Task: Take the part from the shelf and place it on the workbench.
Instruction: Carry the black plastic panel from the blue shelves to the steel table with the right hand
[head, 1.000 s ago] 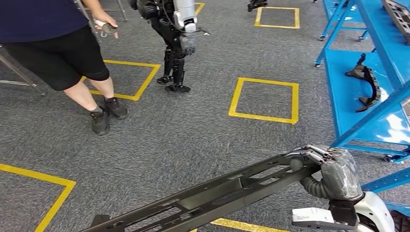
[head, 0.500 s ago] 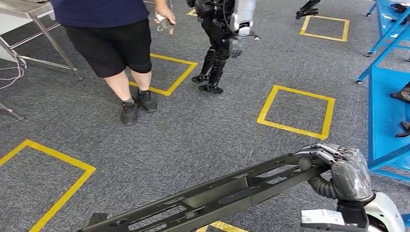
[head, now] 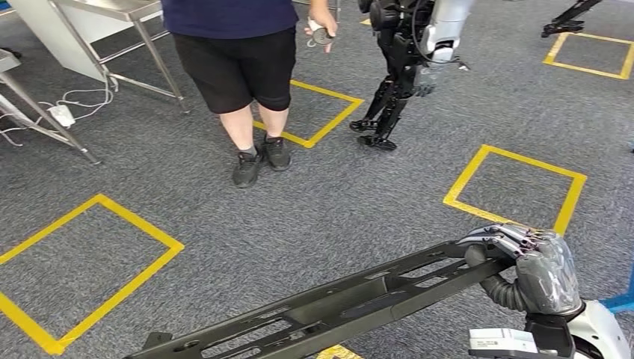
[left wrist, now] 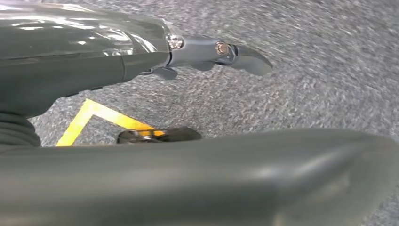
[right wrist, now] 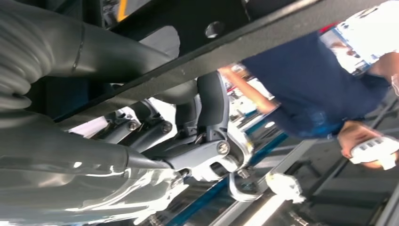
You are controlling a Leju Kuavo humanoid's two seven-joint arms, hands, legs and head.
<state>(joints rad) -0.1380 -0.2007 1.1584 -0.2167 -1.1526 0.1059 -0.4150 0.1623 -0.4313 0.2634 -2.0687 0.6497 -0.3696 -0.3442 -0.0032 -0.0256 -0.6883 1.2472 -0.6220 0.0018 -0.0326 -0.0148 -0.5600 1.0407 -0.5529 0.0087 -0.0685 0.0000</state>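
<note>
Head view: the part [head: 329,307], a long dark slotted metal frame, runs from the bottom left of the frame up to the lower right. The right hand [head: 527,265], lower right, grips the part's upper end with its fingers curled over the top edge. The part is carried above grey carpet [head: 314,202] marked with yellow tape squares [head: 516,187]. A person [head: 239,60] in a dark shirt and black shorts stands at upper centre. Another humanoid robot [head: 407,60] stands to the person's right. A metal table [head: 97,22] occupies the upper left.

Left wrist view: the left hand [left wrist: 141,61] extends from the left edge, fingers [left wrist: 235,52] stretched out above the carpet. A broad dark blurred surface crosses the lower frame; whether this hand holds anything cannot be determined.

Right wrist view: the right hand's fingers [right wrist: 211,108] wrap around a dark bar of the part [right wrist: 226,42] crossing the upper frame. The person [right wrist: 310,80] appears at right.
</note>
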